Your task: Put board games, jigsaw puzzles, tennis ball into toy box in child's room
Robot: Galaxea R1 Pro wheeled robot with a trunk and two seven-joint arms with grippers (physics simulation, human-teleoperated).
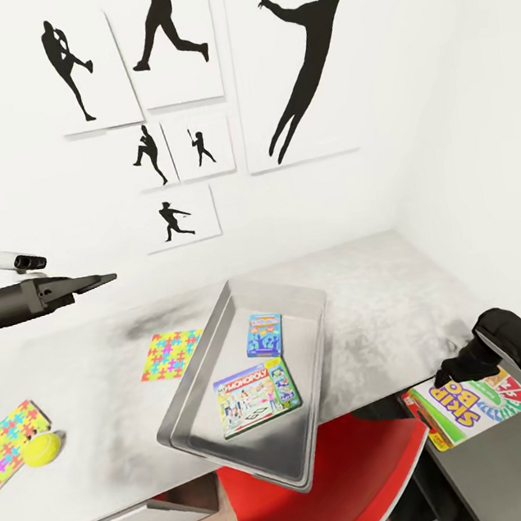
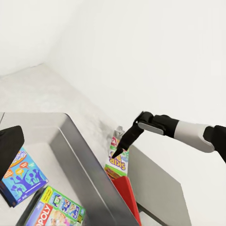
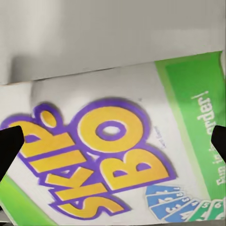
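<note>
From the head we look forward and down over the table [image 1: 383, 309], toy box [image 1: 195, 369] mid-frame, wall behind. Our left wrist camera, held high and well back, faces across the toy box [image 2: 89, 165] toward the right gripper [image 2: 117, 151] and the Skip-Bo box [image 2: 117, 160] under it. Our right wrist camera looks straight down from very near onto that Skip-Bo box [image 3: 113, 150], which the head view shares beneath the right gripper [image 1: 452, 373].

Two board games [image 1: 256, 375] in toy box [image 1: 197, 389], SKIP-BO box [image 1: 470, 404] outside
</note>
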